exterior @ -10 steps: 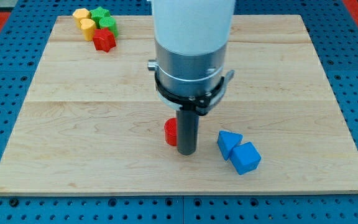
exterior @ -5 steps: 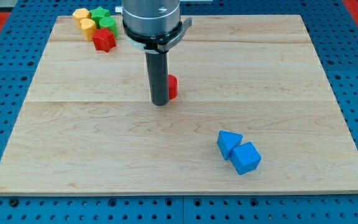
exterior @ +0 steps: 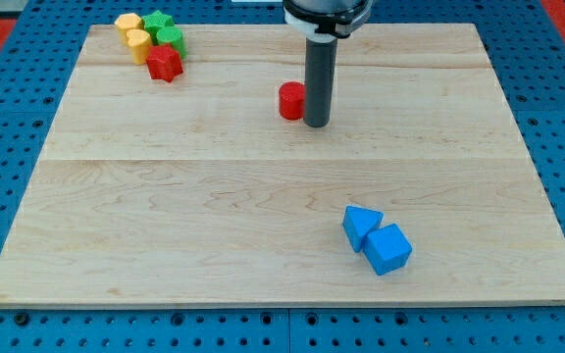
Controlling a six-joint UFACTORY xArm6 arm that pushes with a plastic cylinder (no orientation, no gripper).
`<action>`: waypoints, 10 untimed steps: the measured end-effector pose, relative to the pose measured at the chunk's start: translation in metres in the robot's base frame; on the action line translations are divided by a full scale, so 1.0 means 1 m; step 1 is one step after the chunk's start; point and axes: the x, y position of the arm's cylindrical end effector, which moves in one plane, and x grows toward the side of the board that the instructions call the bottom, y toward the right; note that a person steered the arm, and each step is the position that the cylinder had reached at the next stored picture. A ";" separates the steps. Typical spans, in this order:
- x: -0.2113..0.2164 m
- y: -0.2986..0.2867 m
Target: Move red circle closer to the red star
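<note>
Wooden board (exterior: 165, 196) on blue pegboard: my tip (exterior: 316, 124) touches the red circle's (exterior: 290, 100) right side, upper centre; the red star (exterior: 165, 64) sits upper left. No claw here, only a rod.

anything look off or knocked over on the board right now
Nothing stands out. The red circle sits flat against my tip, on its left in the view. The red star sits with the yellow and green blocks at the top left; two blue blocks lie lower right.
</note>
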 end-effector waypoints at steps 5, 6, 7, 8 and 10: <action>-0.047 -0.106; -0.054 -0.116; -0.064 -0.122; -0.074 -0.126; -0.088 -0.123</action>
